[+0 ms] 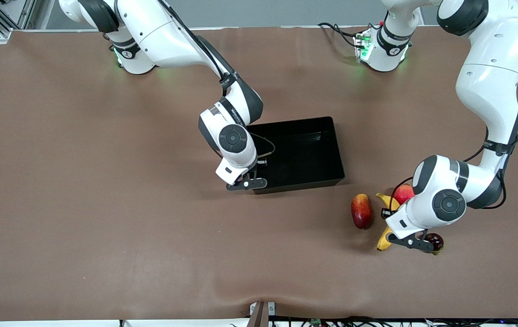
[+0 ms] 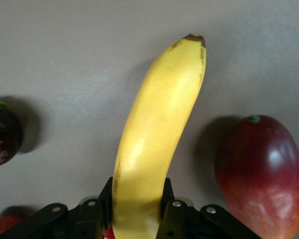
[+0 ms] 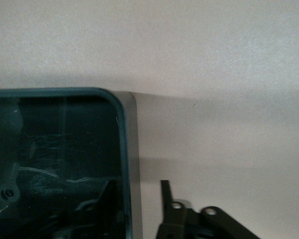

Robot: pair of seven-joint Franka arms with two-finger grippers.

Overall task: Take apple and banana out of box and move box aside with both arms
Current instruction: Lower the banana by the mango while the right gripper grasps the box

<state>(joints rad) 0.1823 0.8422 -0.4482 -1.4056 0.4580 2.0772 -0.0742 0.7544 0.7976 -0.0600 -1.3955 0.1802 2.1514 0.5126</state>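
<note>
Gripping the banana [image 2: 159, 139] in closed left jaws, outside the box [image 1: 304, 154], beside the apple [image 1: 404, 193]; light, soft, bruising easily. Reaching with right jaws at the stiff, slippery box's corner wall, likely the best hold; cannot tell whether clamped.

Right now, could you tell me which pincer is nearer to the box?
Right. The right pincer straddles the wall of the box at the corner near the front camera; the left pincer is shut on the banana beside the box.
</note>
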